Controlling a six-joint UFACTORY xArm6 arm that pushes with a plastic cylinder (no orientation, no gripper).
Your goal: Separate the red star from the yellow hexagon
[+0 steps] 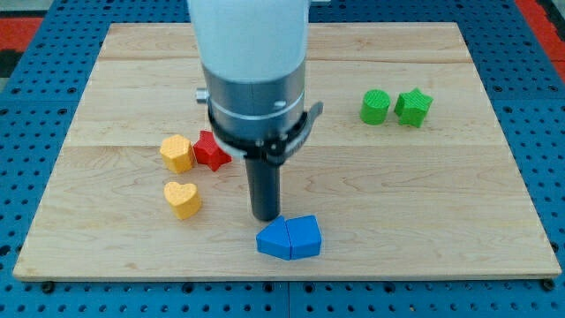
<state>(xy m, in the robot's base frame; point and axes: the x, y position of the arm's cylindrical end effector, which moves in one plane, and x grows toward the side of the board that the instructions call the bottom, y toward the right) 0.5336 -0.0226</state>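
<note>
The red star [210, 151] lies left of centre on the wooden board [397, 194], touching the yellow hexagon [177, 153] on its left. My tip [265, 215] is below and to the right of the red star, a short way apart from it, and just above the blue blocks. The arm's white and grey body [254, 71] hides the board behind it.
A yellow heart [183, 199] lies below the hexagon. Two blue blocks [290, 238] sit together near the view's bottom, just under my tip. A green round block [375, 107] and a green star [413, 107] sit side by side at the upper right.
</note>
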